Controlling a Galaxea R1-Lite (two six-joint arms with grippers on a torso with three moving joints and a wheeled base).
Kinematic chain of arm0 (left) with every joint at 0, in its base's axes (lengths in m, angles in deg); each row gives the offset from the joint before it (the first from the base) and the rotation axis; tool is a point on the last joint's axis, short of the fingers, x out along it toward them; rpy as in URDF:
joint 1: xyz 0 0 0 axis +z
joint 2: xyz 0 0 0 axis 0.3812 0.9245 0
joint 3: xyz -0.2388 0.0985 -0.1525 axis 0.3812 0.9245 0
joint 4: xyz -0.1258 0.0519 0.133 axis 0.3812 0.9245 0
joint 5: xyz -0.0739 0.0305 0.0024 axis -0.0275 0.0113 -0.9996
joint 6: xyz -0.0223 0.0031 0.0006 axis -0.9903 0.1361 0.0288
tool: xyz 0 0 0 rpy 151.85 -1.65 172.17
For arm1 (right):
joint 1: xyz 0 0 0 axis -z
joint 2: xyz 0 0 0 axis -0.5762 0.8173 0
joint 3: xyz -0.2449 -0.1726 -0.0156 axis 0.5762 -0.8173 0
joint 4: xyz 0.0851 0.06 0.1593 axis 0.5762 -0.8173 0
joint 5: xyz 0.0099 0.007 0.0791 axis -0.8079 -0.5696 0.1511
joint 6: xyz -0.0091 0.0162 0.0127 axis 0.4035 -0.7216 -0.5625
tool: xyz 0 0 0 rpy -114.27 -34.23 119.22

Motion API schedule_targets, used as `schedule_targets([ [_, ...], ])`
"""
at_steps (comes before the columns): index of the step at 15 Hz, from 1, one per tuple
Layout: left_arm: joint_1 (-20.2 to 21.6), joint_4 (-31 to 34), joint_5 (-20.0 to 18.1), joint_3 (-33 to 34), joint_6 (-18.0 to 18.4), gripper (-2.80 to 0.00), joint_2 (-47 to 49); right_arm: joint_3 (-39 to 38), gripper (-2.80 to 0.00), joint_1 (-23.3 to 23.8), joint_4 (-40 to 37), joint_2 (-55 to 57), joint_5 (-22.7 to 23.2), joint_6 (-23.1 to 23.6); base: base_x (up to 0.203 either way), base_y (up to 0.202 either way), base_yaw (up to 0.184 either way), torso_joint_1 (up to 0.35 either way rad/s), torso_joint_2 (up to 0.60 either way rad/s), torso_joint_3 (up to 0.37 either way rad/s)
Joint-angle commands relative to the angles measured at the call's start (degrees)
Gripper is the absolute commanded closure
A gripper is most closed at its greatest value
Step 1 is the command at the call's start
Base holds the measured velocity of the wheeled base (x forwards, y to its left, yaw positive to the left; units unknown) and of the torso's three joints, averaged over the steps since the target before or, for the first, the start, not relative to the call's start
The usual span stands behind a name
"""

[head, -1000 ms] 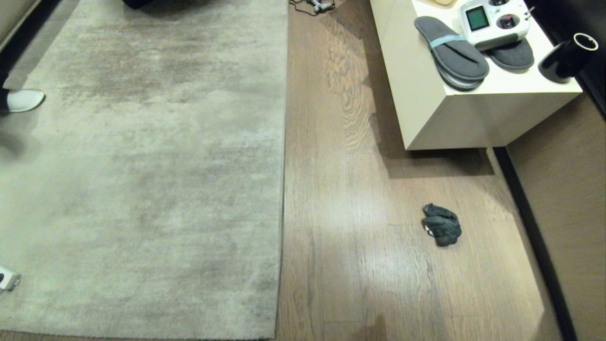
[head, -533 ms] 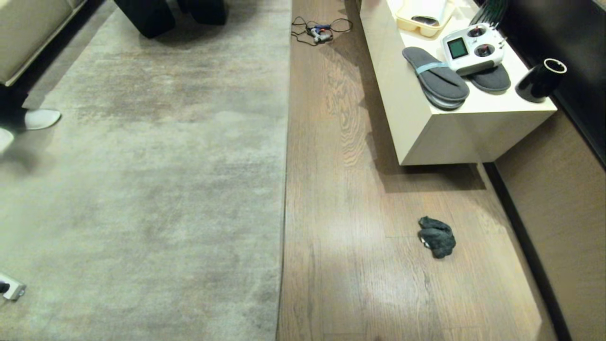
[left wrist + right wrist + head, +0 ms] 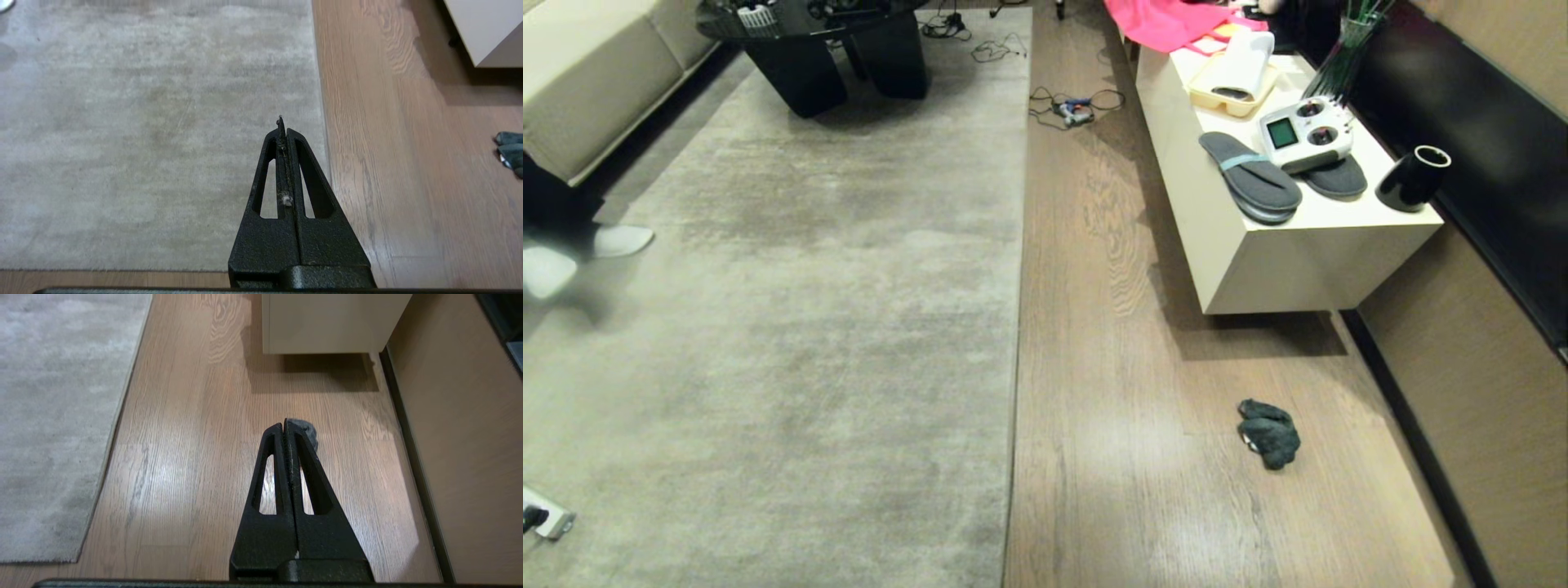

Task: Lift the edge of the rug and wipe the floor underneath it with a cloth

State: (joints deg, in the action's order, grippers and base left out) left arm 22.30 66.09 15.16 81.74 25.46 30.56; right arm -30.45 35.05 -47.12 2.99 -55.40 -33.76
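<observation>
Overhead, left gripper (image 3: 282, 122) and right gripper (image 3: 284, 425) fully closed, empty; cloth (image 3: 1268, 433) on floor (image 3: 1143, 474).

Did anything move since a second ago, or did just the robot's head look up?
Only the camera tilted up, so more of the room shows. The cloth lies in the same spot on the floor, the rug is flat, and nothing was grabbed.

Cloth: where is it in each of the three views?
Head view: cloth lies crumpled on the floor, lower right, before the cabinet.
Left wrist view: only its edge shows, at the right border.
Right wrist view: mostly hidden behind the right gripper.
Shared landmark: the rug edge.
</observation>
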Motion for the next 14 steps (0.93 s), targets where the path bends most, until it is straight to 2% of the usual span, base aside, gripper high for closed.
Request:
schedule_targets([
  [1, -0.1, 0.0, 0.0, 0.0, 0.0, 0.0, 0.1, 0.0, 0.0, 0.0, 0.0, 0.1, 0.0, 0.0, 0.0, 0.0, 0.0, 0.0, 0.0, 0.2],
  [14, 0.0, 0.0, 0.0, 0.0, -0.1, 0.0, 0.1, 0.0, 0.0, 0.0, 0.0, 0.1, 0.0, 0.0, 0.0, 0.0, 0.0, 0.004, 0.0, 0.203],
])
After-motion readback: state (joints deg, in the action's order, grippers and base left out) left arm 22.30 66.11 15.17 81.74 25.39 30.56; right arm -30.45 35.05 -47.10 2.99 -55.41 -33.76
